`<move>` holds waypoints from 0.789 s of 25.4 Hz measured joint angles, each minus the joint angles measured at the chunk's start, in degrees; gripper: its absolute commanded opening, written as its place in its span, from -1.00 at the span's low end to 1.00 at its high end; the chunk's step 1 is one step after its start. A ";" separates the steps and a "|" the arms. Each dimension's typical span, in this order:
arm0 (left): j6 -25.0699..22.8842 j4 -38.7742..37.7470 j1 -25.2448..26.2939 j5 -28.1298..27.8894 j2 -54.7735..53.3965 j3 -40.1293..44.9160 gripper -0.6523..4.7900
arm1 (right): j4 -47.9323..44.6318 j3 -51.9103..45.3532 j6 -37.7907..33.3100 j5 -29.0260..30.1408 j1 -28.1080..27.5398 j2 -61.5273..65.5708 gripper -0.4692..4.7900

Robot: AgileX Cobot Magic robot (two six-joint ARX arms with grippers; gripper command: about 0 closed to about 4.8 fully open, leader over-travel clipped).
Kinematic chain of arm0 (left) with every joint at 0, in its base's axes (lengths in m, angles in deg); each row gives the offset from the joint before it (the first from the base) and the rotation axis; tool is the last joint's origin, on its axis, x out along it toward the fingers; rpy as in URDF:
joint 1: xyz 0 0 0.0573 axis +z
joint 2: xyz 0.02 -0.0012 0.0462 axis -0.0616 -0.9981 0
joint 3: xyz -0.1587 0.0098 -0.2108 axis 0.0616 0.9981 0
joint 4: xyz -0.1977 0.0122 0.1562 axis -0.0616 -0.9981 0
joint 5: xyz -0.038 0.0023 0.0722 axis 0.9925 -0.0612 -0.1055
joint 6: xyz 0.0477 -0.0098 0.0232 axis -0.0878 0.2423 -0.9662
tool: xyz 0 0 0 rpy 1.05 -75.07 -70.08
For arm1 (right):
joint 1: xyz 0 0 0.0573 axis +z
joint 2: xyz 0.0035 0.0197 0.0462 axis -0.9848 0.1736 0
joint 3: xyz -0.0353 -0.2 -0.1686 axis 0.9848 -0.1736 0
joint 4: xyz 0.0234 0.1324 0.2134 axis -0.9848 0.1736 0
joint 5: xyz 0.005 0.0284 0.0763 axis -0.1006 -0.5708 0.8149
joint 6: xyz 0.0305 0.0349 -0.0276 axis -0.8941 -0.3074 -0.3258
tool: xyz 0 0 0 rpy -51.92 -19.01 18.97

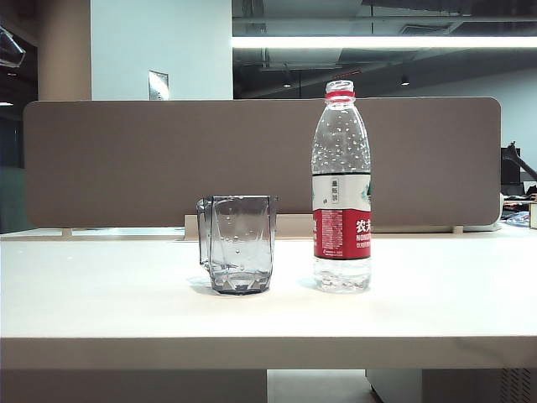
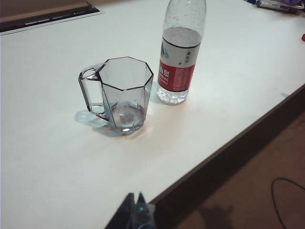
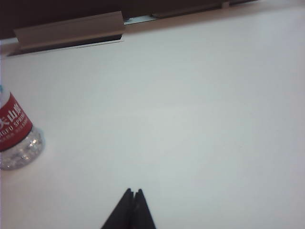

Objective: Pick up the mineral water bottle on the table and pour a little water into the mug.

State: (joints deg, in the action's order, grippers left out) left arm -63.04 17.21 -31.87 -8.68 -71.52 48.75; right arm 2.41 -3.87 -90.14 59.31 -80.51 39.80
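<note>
- We see the mineral water bottle (image 1: 341, 189) standing upright on the counter (image 1: 109, 294), cap off, long axis vertical, with the mug (image 1: 238, 243) just beside it, the two near each other but not touching.
- Our right end effector (image 3: 133, 192) hangs over bare counter with its fingertips pressed together, closed on nothing.
- The relation that matters: from the right end effector, the bottle lies ahead and off to one side, only its base and the lower red label showing at the edge of the right wrist view, well apart from the fingertips.
- Our left end effector (image 2: 134, 196) also looks pinched shut and empty, poised near the counter's front edge; from it the mug is straight ahead and the bottle sits just beyond and to the side of the mug.
- We judge the right arm the natural one for any further pick, since the bottle stands on its side of the exterior view; it would need to open its jaws and swing toward the bottle's body before closing.
- The exterior view shows neither arm, yet it gives us the bottle's full height, the open neck and the low water (image 1: 341, 273) at the base with droplets up the walls.
- The left wrist view alone shows into the mug's mouth; we cannot tell if any water lies in it.
- No grasp now, and we judge the task is likely at its end.
</note>
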 measured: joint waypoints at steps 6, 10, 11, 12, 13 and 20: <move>0.00 0.00 0.00 0.00 0.00 0.00 -0.78 | 0.00 0.00 2.01 -0.20 -0.24 0.00 -0.84; 0.00 0.00 0.02 0.00 0.00 0.00 -0.78 | 0.00 0.00 2.01 -0.39 -0.50 0.00 -0.84; 0.00 0.00 0.00 0.00 0.00 0.00 -0.78 | 0.00 0.00 2.01 -0.39 -0.50 0.00 -0.84; 0.00 0.00 0.00 0.00 0.00 0.00 -0.78 | 0.00 0.00 2.03 -0.39 -0.50 0.00 -0.84; 0.00 0.00 0.00 0.00 0.00 0.00 -0.78 | 0.00 0.00 2.01 -0.39 -0.50 0.00 -0.84; -1.55 0.98 0.00 -2.51 0.74 0.02 -0.78 | 0.00 0.00 2.03 -0.39 -0.50 0.00 -0.84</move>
State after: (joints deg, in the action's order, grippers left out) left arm -64.59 18.20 -31.87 -11.19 -70.77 48.77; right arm 2.41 -3.87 -88.10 58.92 -81.02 39.80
